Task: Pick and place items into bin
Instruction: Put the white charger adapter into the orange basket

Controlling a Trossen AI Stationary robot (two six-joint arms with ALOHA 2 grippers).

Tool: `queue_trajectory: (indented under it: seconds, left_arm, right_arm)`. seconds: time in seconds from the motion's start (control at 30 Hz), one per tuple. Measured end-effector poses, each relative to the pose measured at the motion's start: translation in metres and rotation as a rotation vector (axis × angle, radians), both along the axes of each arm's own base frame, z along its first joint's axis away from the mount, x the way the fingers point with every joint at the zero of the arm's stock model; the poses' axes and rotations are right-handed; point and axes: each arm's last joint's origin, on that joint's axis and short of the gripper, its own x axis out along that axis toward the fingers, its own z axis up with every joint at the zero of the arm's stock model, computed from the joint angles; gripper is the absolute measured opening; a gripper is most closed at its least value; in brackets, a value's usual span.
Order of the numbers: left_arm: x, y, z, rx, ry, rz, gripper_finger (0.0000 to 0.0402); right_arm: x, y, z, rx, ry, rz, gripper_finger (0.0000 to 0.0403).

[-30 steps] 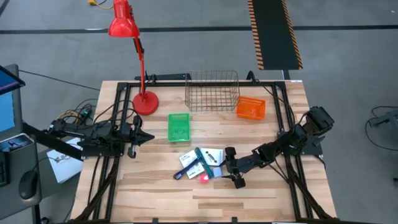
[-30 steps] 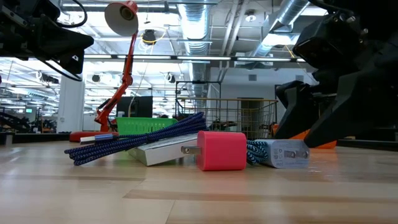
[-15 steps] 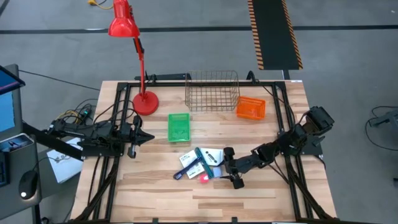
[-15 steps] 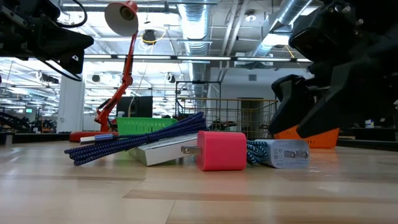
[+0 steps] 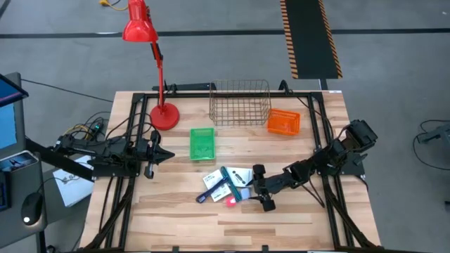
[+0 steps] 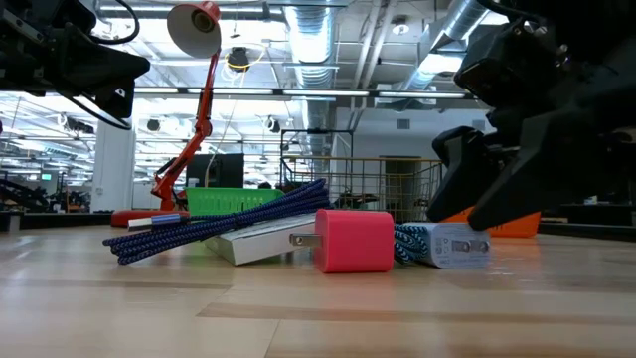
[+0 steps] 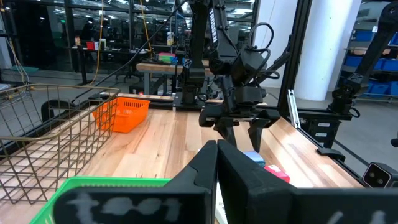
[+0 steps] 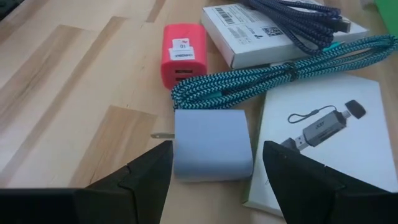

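From above, the pale slatted wooden bench (image 5: pixel 232 218) shows the whole layout: a cluster of small items sits at lower centre of the frame, and the right claw (image 5: pixel 259 187) is low at that cluster's right edge, its two dark fingers spread wide with nothing gripped. The left claw (image 5: pixel 163 157) waits at the left of the frame, fingers pressed shut and holding nothing.

The right wrist view shows the items closest. A pale grey-blue block-shaped wall charger (image 8: pixel 213 145) with metal prongs lies between the spread fingers (image 8: pixel 146 174), apart from both. Touching it runs a teal braided cable (image 8: pixel 273 74), coiled in long loops. Beyond that sit a pink-red glossy plastic charger cube (image 8: pixel 183 55), a flat white cardboard box with printed labels (image 8: pixel 261 34) and a dark blue braided cable (image 8: pixel 298 15) laid across it. A white card printed with a USB adapter picture (image 8: pixel 323 143) lies beside the grey-blue charger.

The low view adds the profile: the pink-red cube (image 6: pixel 353 240) stands foremost, prongs pointing to the frame's left, and the dark blue cable (image 6: pixel 219 227) is piled on the box.

At the top of the high view stand an open brass-coloured wire basket (image 5: pixel 240 102), a small orange perforated plastic basket (image 5: pixel 283 121), a flat green plastic bin (image 5: pixel 202 143) and a red desk lamp (image 5: pixel 151 67). None of the items lies in a bin.
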Motion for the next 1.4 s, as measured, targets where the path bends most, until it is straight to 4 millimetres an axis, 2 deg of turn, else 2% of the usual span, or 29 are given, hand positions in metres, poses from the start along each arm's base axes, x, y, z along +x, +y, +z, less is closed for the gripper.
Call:
queue_trajectory:
  seconds: [0.73,1.4]
  left_arm:
    - [0.0000,0.0000,0.0000,0.000,0.000,0.000,0.0000]
    - [0.0000,0.0000,0.0001,0.000,0.000,0.000,0.0000]
  right_arm:
    - [-0.0010,-0.0001,-0.0012,0.010,0.021,0.009,0.0242]
    - [-0.0010,-0.0003,-0.0011,0.008,0.021,0.007,0.0152]
